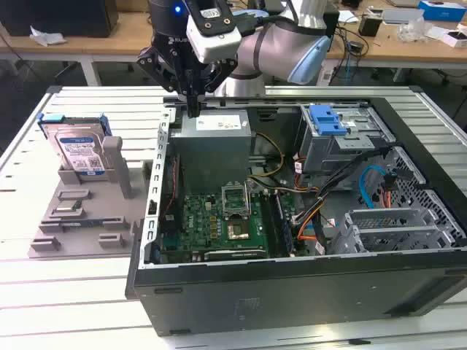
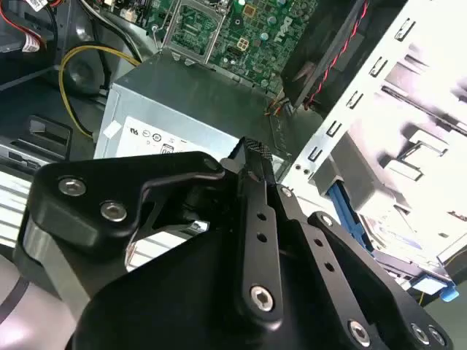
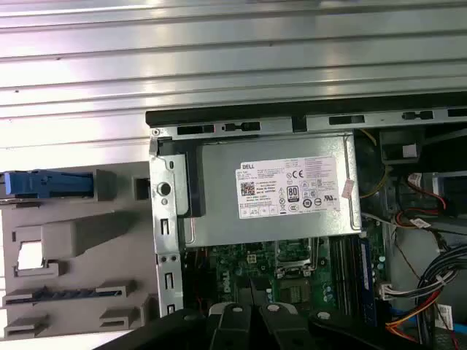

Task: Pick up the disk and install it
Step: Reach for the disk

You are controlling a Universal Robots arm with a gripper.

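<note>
Gripper (image 1: pixel 193 108) hangs over the open computer case (image 1: pixel 292 292), at the case's wall on the exterior view's left, just above the corner of the grey power supply (image 1: pixel 211 142) that sits inside the case. Its two black fingers are pressed together into one narrow tip that points down, and they hold nothing; in the second wrist view the same closed fingers (image 2: pixel 255 211) stand above the power supply (image 2: pixel 190 102), with a small gap between them and it. The disk (image 1: pixel 79 153) is outside the case, on the exterior view's left of it, well apart from the gripper. It stands upright on its edge in a grey holder (image 1: pixel 80 219), with the white-and-blue label turned to the camera and the blue rail around it. In the first wrist view the disk (image 3: pixel 47 184) shows as a blue strip from above, beside the case wall, and the power supply (image 3: pixel 270 189) lies inside that wall. Inside the case there are also the green motherboard (image 1: pixel 219 219) and, on the exterior view's right, a drive cage (image 1: pixel 328 120) with a blue handle. The case and the holder rest on a slatted metal table (image 1: pixel 44 299).
</note>
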